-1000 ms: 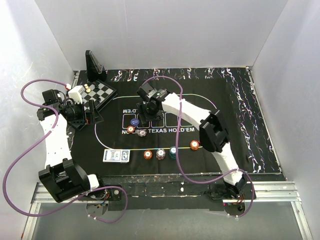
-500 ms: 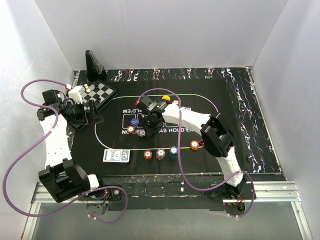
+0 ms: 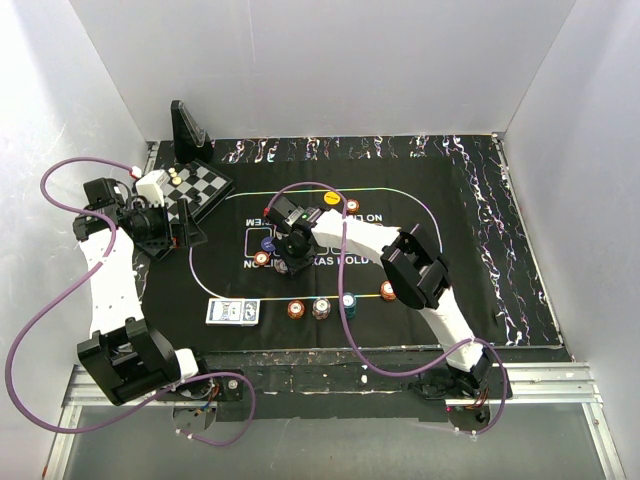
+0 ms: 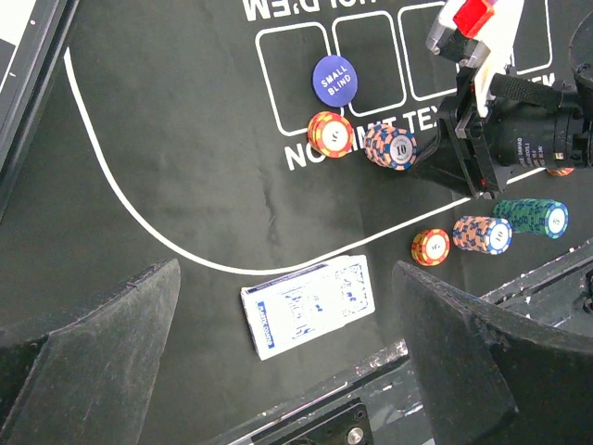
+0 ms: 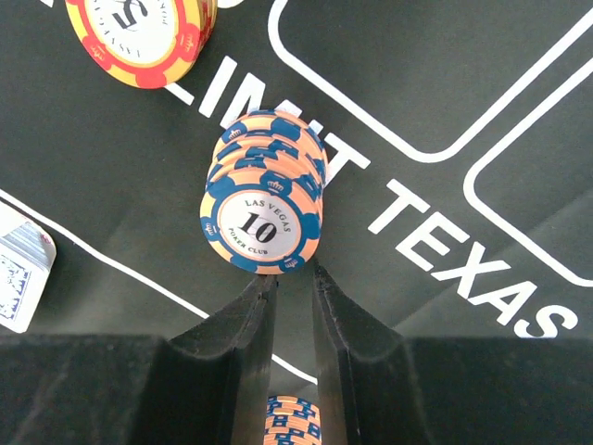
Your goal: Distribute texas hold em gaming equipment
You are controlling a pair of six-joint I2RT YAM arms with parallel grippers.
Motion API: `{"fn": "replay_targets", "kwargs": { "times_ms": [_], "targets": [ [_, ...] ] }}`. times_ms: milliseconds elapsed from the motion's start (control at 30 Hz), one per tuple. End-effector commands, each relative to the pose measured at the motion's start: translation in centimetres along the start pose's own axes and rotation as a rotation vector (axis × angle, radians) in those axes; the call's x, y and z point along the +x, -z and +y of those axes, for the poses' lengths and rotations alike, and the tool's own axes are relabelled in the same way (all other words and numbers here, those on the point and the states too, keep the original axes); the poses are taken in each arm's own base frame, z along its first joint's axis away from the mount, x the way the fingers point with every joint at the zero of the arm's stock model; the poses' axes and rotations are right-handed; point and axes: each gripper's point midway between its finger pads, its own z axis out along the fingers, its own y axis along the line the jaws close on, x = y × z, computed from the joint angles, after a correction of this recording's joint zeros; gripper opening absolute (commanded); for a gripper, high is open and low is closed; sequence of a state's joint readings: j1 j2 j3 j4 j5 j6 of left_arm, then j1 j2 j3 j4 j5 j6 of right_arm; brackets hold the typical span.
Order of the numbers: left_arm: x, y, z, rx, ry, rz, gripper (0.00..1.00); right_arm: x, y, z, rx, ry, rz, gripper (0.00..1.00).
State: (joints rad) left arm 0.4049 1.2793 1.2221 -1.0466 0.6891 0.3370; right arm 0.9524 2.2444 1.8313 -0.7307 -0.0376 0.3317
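**Poker chips: right gripper at the ten-value stack**

Layout, large to small. The black mat (image 3: pixel 470 240) covers most of the table. The chessboard (image 3: pixel 205 185) sits at its far-left corner, out of play. The deck of cards (image 4: pixel 310 301) lies face down just outside the white line, near side. A row of chip stacks (image 3: pixel 321 307) lines the near edge, probably the bank to deal from. The ten-value stack (image 5: pixel 264 218) stands on the lettering, near a red-and-yellow stack (image 4: pixel 330 133) and the blue blind disc (image 4: pixel 334 79); this reads as one player's share.

Right gripper (image 5: pixel 292 278): fingers narrow, the gap empty, tips at the ten-value stack's near edge. I cannot tell whether they touch it. The stack is wider than the gap, so I judge a nudge, not a pinch.

Left gripper (image 4: pixel 285 273): fingers wide, holding nothing, near the chessboard and clear of the right arm's work.
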Motion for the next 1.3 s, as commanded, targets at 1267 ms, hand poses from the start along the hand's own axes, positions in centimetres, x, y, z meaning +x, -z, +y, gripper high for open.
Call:
{"fn": "replay_targets", "kwargs": {
  "times_ms": [1267],
  "targets": [
    [-1.2, 1.5, -0.5, -0.030, -0.056, -0.054, 1.00, -1.1, 7.6, 0.7, 0.007, 0.053, -0.209, 0.57]
  ]
}}
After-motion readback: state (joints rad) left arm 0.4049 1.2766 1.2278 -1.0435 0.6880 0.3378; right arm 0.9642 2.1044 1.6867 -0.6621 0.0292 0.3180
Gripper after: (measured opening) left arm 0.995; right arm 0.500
